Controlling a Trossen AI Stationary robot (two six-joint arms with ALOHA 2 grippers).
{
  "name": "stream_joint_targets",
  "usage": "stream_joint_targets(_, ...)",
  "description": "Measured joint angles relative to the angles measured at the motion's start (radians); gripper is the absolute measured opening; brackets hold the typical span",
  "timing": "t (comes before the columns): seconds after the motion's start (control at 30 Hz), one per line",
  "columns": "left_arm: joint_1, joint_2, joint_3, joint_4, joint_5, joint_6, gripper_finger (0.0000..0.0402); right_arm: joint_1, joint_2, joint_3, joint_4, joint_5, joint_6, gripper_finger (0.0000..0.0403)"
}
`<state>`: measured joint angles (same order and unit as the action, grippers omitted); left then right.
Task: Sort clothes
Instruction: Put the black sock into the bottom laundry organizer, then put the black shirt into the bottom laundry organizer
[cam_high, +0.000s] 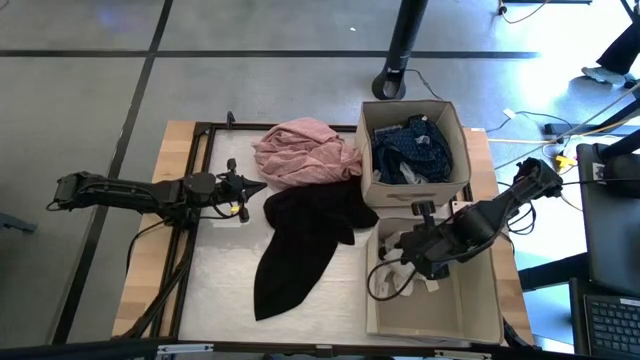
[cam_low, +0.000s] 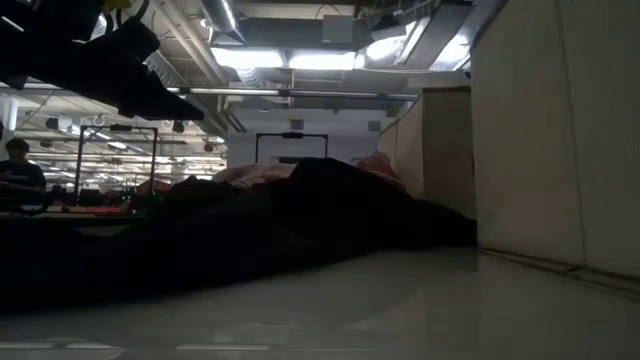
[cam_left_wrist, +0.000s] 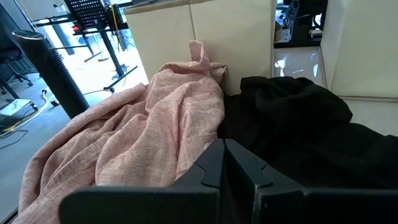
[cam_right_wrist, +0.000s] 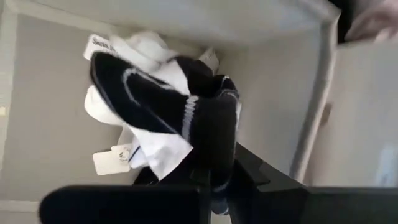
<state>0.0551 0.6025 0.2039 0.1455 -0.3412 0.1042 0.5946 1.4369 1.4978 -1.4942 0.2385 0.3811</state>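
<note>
1. Right gripper (cam_high: 400, 262) in the near box (cam_high: 480, 310), fingers pinched narrow on a dark sock (cam_right_wrist: 205, 118) above white socks (cam_right_wrist: 140, 50).
2. Left gripper (cam_high: 255, 188) shut, empty, left of the pink piece (cam_high: 305, 150).
3. Black piece (cam_high: 300, 240) mid-table.
4. Far box (cam_high: 455, 125) holds blue clothes (cam_high: 415, 145).

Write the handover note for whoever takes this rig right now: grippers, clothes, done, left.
Left gripper: shut, empty, hovering beside the pink piece.
Right gripper: inside the near box, shut on a black sock with white stripes, above white socks.
Done: dark blue clothes in the far box; socks in the near box.
Left: pink piece and black piece, both on the table, touching each other.
</note>
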Motion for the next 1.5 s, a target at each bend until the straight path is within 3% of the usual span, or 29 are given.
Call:
stream_joint_targets(0.2,0.0,0.0,0.0,0.0,0.0,0.0,0.0005,-0.054,0.001,-0.06,-0.006,-0.038,0.098,0.0059)
stream_joint_targets(0.57,0.0,0.0,0.0,0.0,0.0,-0.001,0.0005,-0.143,0.001,-0.03,0.015,-0.075,0.079,0.0259)
stream_joint_targets(0.73,0.0,0.0,0.0,0.0,0.0,-0.007,0.0005,-0.175,0.001,0.016,0.153,-0.102,-0.057,0.0317)
stream_joint_targets(0.87,0.0,0.0,0.0,0.0,0.0,-0.007,0.0005,-0.185,0.001,0.059,0.345,-0.089,-0.232,0.0336)
stream_joint_targets(1.1,0.0,0.0,0.0,0.0,0.0,-0.006,0.0005,-0.21,0.031,0.064,0.656,0.206,-0.584,0.0339)
stream_joint_targets(1.3,0.0,0.0,0.0,-0.001,0.0,-0.002,0.0005,-0.292,0.126,0.064,0.79,0.221,-0.754,0.0339)
stream_joint_targets(1.5,0.0,0.0,0.0,-0.001,0.0,0.001,0.0005,-0.397,0.257,0.064,0.801,0.202,-0.779,0.0339)
